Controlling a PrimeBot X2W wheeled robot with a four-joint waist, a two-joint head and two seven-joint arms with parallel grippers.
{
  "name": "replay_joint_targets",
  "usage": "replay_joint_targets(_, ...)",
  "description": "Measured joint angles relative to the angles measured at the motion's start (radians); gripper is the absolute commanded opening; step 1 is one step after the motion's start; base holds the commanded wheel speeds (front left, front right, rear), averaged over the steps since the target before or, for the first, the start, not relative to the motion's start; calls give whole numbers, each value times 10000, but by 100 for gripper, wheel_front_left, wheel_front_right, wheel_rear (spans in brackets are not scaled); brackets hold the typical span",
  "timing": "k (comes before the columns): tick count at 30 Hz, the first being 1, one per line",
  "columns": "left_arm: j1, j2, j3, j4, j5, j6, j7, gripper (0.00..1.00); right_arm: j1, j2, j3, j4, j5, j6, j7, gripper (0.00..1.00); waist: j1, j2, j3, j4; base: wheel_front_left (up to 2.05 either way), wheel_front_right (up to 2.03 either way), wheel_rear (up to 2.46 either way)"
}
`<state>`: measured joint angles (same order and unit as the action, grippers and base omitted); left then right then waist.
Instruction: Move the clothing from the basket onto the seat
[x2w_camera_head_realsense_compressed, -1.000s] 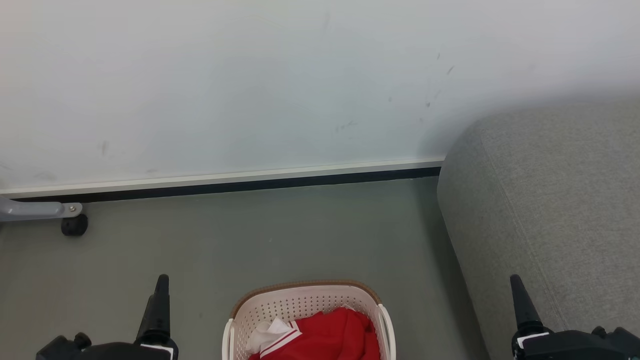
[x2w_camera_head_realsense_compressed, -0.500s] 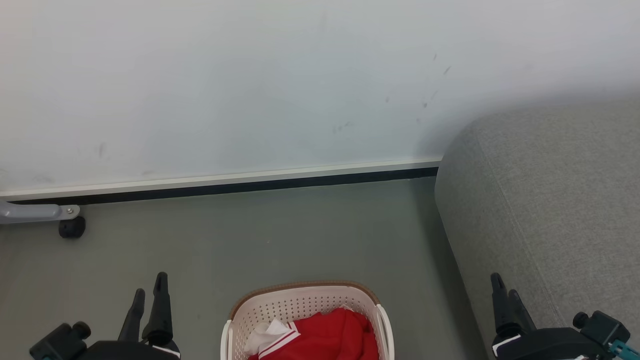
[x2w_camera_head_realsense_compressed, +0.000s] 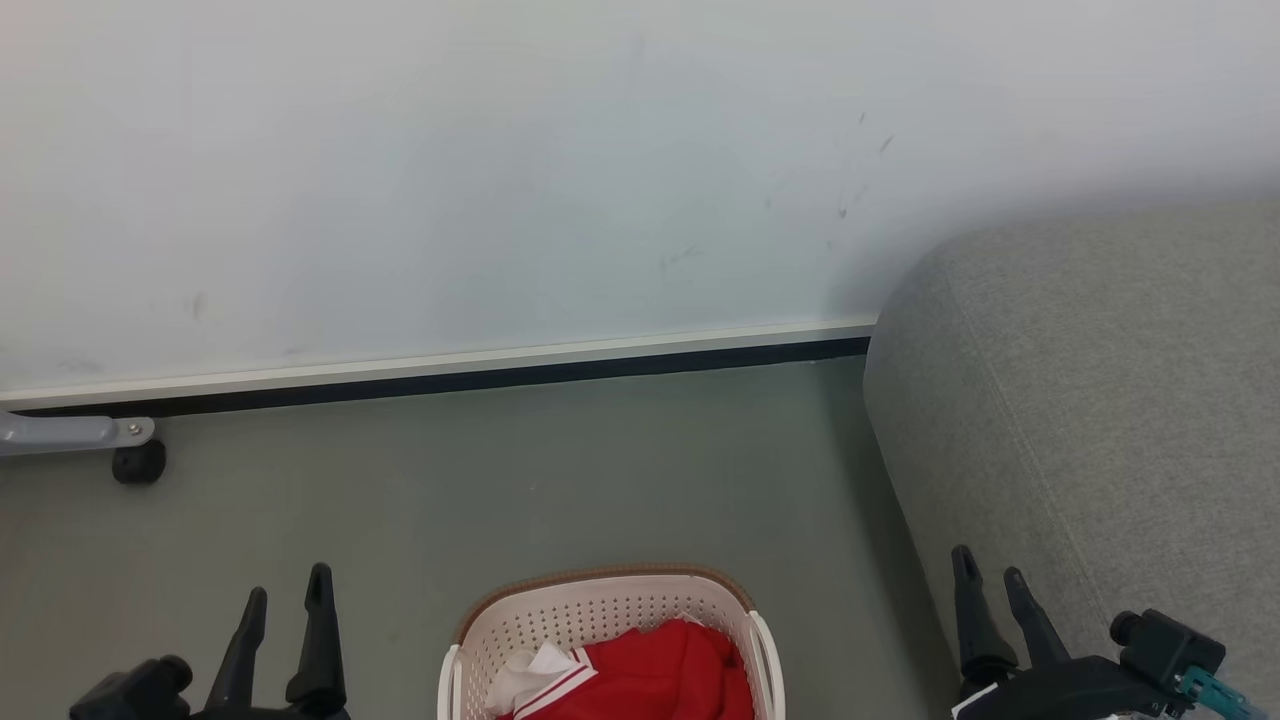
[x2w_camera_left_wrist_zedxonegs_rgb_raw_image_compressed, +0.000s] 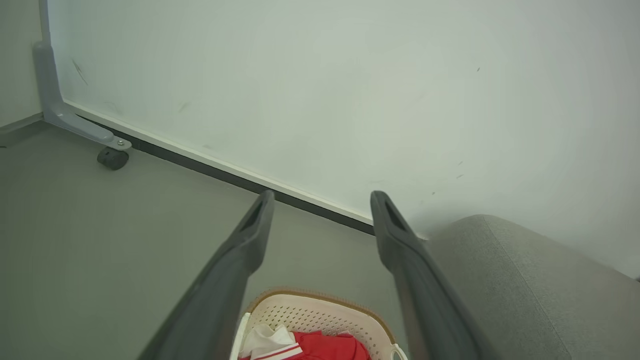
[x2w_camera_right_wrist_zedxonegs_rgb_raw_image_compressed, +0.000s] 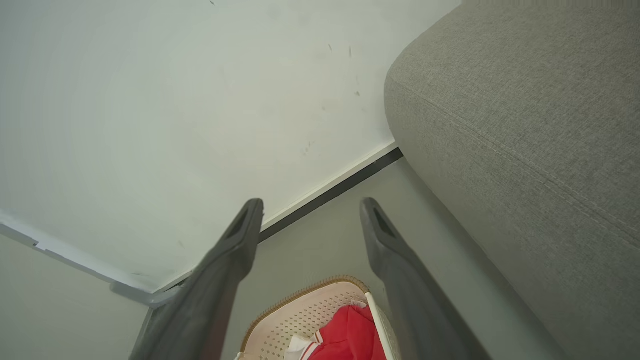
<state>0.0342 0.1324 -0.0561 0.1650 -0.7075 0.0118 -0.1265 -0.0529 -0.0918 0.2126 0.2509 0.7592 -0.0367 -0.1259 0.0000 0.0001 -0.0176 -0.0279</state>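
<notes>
While clothing (x2w_camera_head_realsense_compressed: 680, 670) lies in the basket (x2w_camera_head_realsense_compressed: 590, 612), left gripper (x2w_camera_head_realsense_compressed: 288, 583) and right gripper (x2w_camera_head_realsense_compressed: 987, 563) flank it, jaws apart; advisable: pinch deep folds.

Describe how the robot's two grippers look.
The left gripper and right gripper each carry two long, dark fingers tapering to rounded tips, with a slot recessed near each tip. Black housings sit behind; the right one bears a teal fitting.

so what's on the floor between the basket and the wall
Nothing. The stretch of floor from the basket up to the wall is bare, as the head view shows.
</notes>
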Motion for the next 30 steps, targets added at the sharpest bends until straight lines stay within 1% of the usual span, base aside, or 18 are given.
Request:
replay_joint_targets(6, 222, 63, -90, -148, 943, 151, -213, 100, 0, -63, 267, -79, -815, -167, -201, 100, 0, -1, -21, -31, 0, 0, 0)
replay_joint_targets(14, 406, 178, -94, -399, 1994, 330, -500, 100, 0, -128, 665, -140, -1887, -263, -520, 100, 0, -1, -44, -82, 0, 0, 0)
replay_joint_targets(22, 624, 201, -92, -619, 3035, 502, -792, 100, 2, -217, 1011, -188, -2909, -437, -800, 100, 0, 0, -57, -126, 0, 0, 0)
replay_joint_targets(30, 995, 219, -71, -846, 4105, 604, -1103, 100, 4, -272, 1323, -236, -3979, -564, -1068, 100, 0, -1, -71, -177, 0, 0, 0)
